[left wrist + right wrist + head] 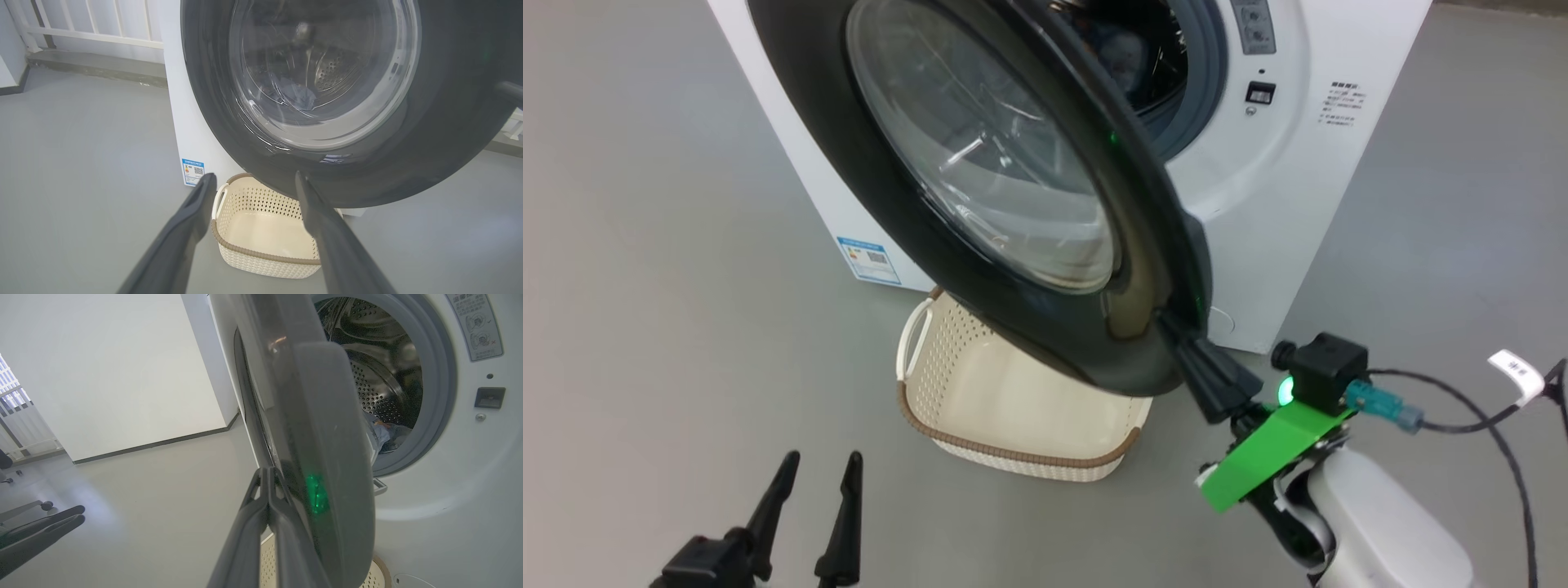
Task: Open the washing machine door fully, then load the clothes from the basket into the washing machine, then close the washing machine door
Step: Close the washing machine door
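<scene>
At the tips of the right gripper, the washing machine door meets the two long dark fingers. They are pressed flat together with no gap, holding nothing between them. As far as the head view shows, their ends lie against the lower part of the door's dark grey rim. Along the right wrist, the closed pair runs up beside the outer side of the door's edge, and a green glow reflects on the rim just beside them. On the far side of that edge from the fingers, the washing machine has its mouth uncovered, showing the grey rubber gasket and the perforated steel drum. The clothes, light blue fabric, lie low inside the drum. The door stands swung partway out from the machine's front.

The left gripper hangs well apart from the door and touches nothing, with its fingers spread wide. Seen along those fingers, the basket sits on the grey floor just beyond and between the two tips. It is close under the door's lower rim and in front of the machine. Above the tips the door's glass porthole bulges toward the gripper, and through it a fold of blue cloth shows against the drum. A small blue label sits on the machine's white side, just beside the left fingertip.
</scene>
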